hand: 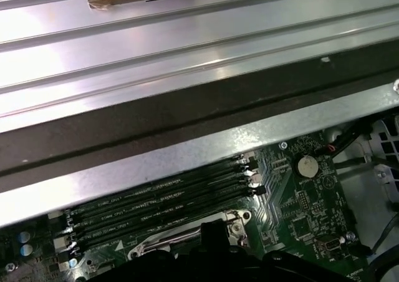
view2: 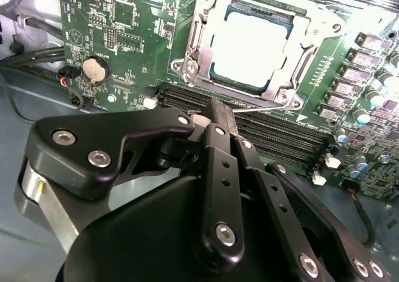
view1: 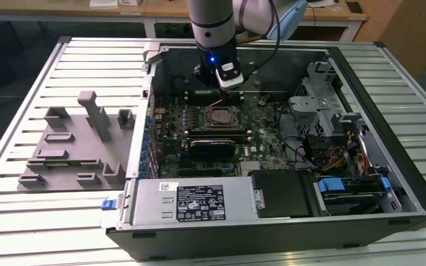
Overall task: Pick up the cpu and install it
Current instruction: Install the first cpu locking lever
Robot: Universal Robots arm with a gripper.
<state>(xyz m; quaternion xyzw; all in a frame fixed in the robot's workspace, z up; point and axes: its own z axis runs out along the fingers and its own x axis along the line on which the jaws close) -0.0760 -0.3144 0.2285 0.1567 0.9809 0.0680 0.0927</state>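
Observation:
The cpu (view2: 249, 42), a small square chip with a shiny silver top, lies flat inside the metal socket frame (view2: 190, 51) on the green motherboard (view2: 118, 26). In the exterior view the cpu (view1: 219, 116) sits mid-board inside the open computer case (view1: 412, 183). My gripper (view1: 228, 91) hangs just beyond the socket's far side, over the black memory slots (view2: 274, 135). Its black fingers (view2: 215, 123) are pressed together with nothing between them, and they stand apart from the chip. The first wrist view catches the socket's edge (hand: 187, 232) and the memory slots (hand: 156, 204).
A grey power supply box (view1: 191, 200) with a white label fills the case's near side. Drive cages and cable bundles (view1: 331, 149) crowd the exterior view's right. A grey fixture block (view1: 72, 144) stands on the slatted table (view1: 20, 100) at the exterior view's left. A coin battery (view2: 95, 70) sits beside the socket.

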